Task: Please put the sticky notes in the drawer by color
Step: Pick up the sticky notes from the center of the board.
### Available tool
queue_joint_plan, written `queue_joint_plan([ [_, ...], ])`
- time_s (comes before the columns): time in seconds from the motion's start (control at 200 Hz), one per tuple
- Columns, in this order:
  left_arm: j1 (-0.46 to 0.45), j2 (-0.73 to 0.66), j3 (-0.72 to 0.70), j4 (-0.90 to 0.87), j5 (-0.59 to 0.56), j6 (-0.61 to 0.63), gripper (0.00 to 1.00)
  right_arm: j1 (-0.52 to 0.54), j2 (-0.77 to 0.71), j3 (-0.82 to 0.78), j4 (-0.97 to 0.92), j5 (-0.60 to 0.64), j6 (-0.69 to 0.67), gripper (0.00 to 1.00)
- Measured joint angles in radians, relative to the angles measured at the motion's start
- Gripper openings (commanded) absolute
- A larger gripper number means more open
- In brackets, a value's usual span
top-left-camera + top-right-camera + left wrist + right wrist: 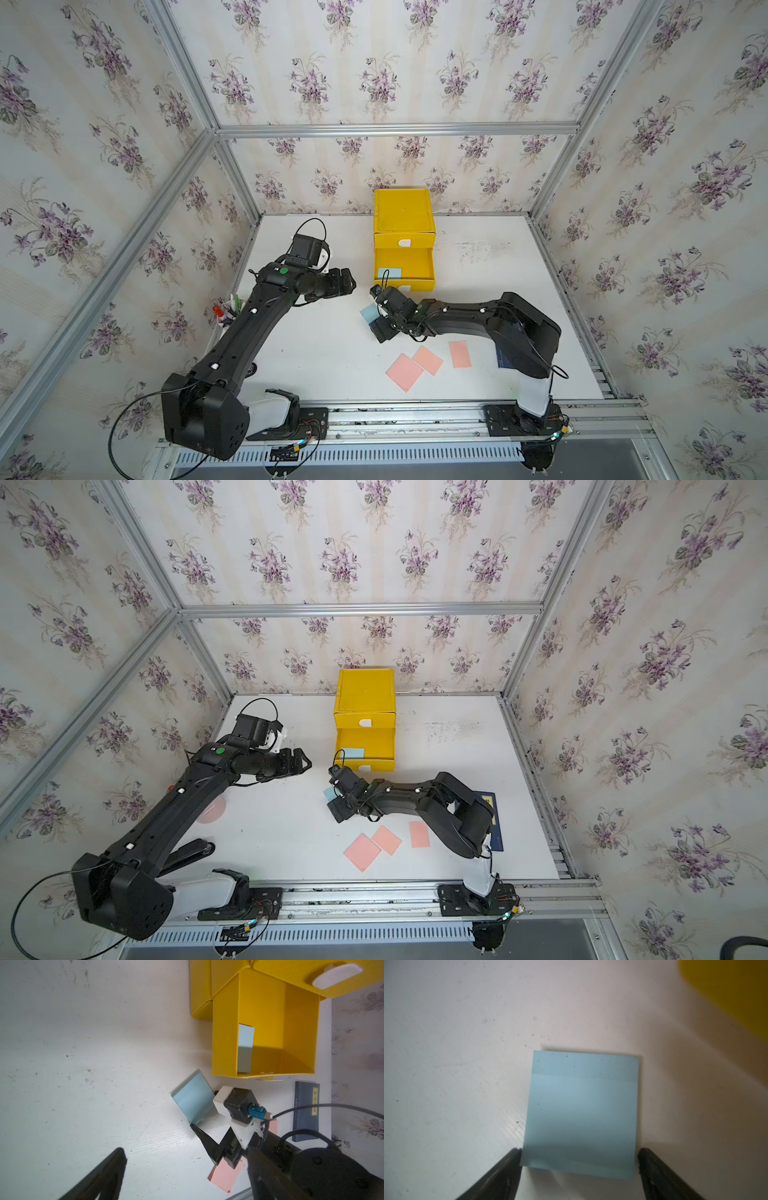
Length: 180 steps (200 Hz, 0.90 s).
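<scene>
My left arm [249, 332] and right arm [465, 318] are matte black, each on a white base link [270, 411]. White studs [214, 366] dot them; a green dot [284, 270] and looping black cable [314, 219] mark the left wrist.

The white table [332, 353] is carrying a yellow chest [404, 212] at its back middle, with a blue note [581, 1109] lying just in front of it. Three pink notes [427, 360] are lying nearer the front edge, two of them touching, and a dark blue book [494, 825] is sitting to their right.
</scene>
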<state>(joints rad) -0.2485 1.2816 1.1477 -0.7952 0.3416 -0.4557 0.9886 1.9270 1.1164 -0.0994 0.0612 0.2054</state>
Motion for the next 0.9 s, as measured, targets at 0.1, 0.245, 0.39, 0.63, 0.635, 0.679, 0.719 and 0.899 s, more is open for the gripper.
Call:
queue_joint_plan([
  [0.1,0.000,0.000,-0.002,0.000,0.003,0.003,0.90,0.003,0.013,0.023,-0.021,0.014,-0.024,1.00],
  [0.245,0.000,0.000,-0.003,0.001,0.005,0.003,0.90,0.005,0.029,0.042,-0.039,0.026,-0.068,1.00],
  [0.39,0.000,0.000,-0.006,0.001,0.006,0.004,0.90,0.003,0.070,0.086,-0.020,0.014,-0.098,1.00],
  [0.63,0.000,0.000,-0.007,0.001,0.006,0.014,0.90,0.003,0.116,0.126,0.013,0.006,-0.114,0.89],
  [0.635,0.000,0.000,-0.007,0.001,0.006,0.014,0.90,0.003,0.116,0.125,0.014,0.007,-0.114,0.88],
  [0.679,0.000,0.000,-0.008,0.001,0.005,0.017,0.90,0.003,0.116,0.118,0.024,0.010,-0.110,0.83],
  [0.719,0.001,0.000,-0.009,0.001,0.005,0.018,0.90,0.003,0.116,0.113,0.027,0.014,-0.107,0.80],
  [0.899,0.001,0.013,-0.014,0.003,0.006,0.021,0.90,0.009,0.104,0.094,0.032,0.026,-0.103,0.64],
])
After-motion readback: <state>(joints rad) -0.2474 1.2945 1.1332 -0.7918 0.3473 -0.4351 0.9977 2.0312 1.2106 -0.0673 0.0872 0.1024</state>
